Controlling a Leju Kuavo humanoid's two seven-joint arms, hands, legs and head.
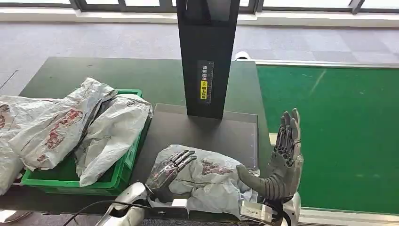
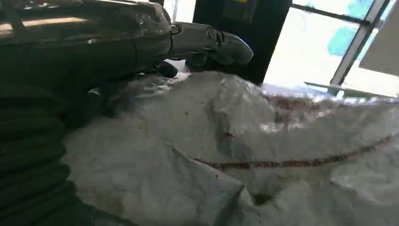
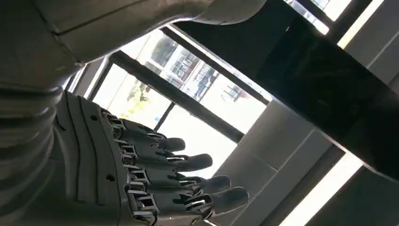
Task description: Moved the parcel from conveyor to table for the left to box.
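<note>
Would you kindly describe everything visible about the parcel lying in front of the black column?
The parcel is a soft, crumpled grey-white plastic mailer bag with smudged red printing and a red line across it. It lies flat on the dark platform at the table's near edge, right of the green crate. The left hand is moving over its left side, fingers spread. The right hand stands open and upright at its right end.

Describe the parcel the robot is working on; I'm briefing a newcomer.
Find the tall black post on the dark table. On the grey plate before it lies a crumpled white plastic parcel with red print, under the left hand. Unlike similar bags, it lies outside the green crate.
</note>
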